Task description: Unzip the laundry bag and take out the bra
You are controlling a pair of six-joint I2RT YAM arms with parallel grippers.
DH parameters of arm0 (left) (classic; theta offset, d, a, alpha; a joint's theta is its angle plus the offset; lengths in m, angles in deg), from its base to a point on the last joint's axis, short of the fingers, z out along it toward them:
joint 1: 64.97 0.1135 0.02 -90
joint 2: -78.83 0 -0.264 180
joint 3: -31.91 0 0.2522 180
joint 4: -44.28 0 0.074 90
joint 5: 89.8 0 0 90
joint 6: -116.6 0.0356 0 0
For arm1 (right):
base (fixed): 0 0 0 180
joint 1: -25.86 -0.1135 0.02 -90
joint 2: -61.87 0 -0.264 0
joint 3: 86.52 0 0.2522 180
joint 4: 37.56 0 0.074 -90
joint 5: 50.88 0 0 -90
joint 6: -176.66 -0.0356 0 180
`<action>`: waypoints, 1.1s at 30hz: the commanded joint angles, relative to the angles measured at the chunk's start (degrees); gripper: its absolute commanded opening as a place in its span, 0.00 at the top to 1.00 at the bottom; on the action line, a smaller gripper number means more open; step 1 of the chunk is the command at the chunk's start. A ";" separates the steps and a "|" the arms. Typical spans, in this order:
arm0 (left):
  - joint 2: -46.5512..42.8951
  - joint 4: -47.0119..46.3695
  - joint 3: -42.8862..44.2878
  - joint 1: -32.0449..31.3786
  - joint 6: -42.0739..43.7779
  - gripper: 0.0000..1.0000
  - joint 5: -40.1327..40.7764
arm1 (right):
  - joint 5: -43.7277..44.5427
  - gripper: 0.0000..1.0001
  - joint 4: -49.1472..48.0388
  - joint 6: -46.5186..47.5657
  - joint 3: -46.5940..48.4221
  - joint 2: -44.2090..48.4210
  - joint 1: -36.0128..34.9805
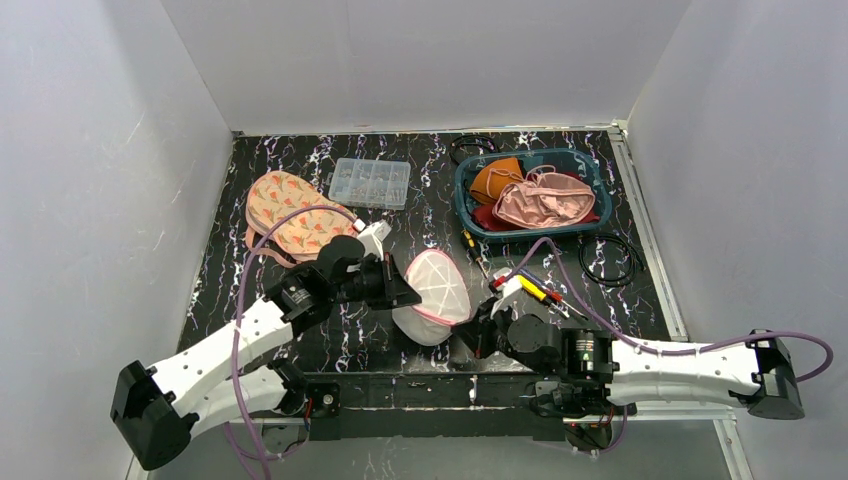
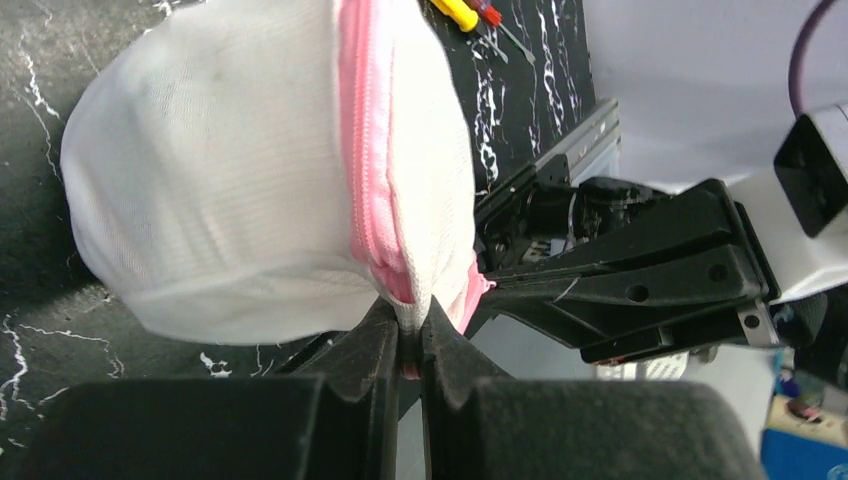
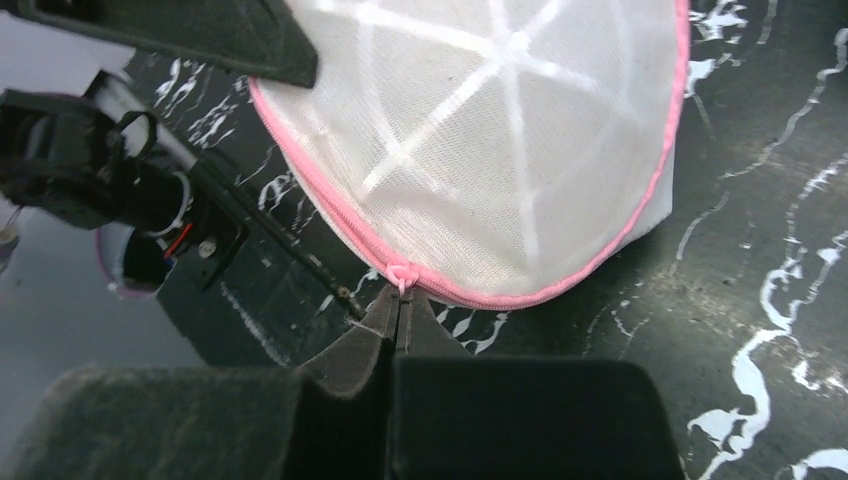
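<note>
Zipped white mesh dome laundry bag (image 1: 435, 295) sits at the middle of the near edge of the black marbled worktop (image 1: 420, 200). The left gripper (image 2: 410, 335) is pinched tight on the bag's seam at the pink zip line. The right gripper (image 3: 400, 300) is closed on the small pink zipper pull (image 3: 402, 275).

The black, white-veined desk (image 1: 440, 215) is carrying a white mesh bag (image 1: 435, 290), which is lying between the left pincer (image 1: 412, 297) and the right pincer (image 1: 466, 332). Beyond the left pincer, a patterned cloth (image 1: 290, 212) and a clear box (image 1: 370, 183) are lying. Small tools (image 1: 535, 290) are lying just beside the right pincer, with a teal basket (image 1: 462, 195) and a black cable loop (image 1: 606, 258) sitting farther beyond it.
</note>
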 commanded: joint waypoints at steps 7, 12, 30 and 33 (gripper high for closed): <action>2.96 9.20 5.03 1.66 13.04 1.00 -7.15 | -7.37 0.99 -14.65 -0.26 -4.48 -4.57 -0.16; 3.44 4.74 0.65 1.69 10.48 1.00 -6.25 | -7.53 0.99 -20.82 -3.18 -5.60 -10.18 -0.52; -25.41 11.04 -11.73 1.23 -10.29 0.24 3.90 | -2.30 0.99 -25.60 -4.00 2.51 -23.33 -2.26; -28.55 10.25 -14.74 1.07 -13.68 0.23 3.77 | -2.48 0.99 -26.66 -3.44 3.82 -25.47 -2.30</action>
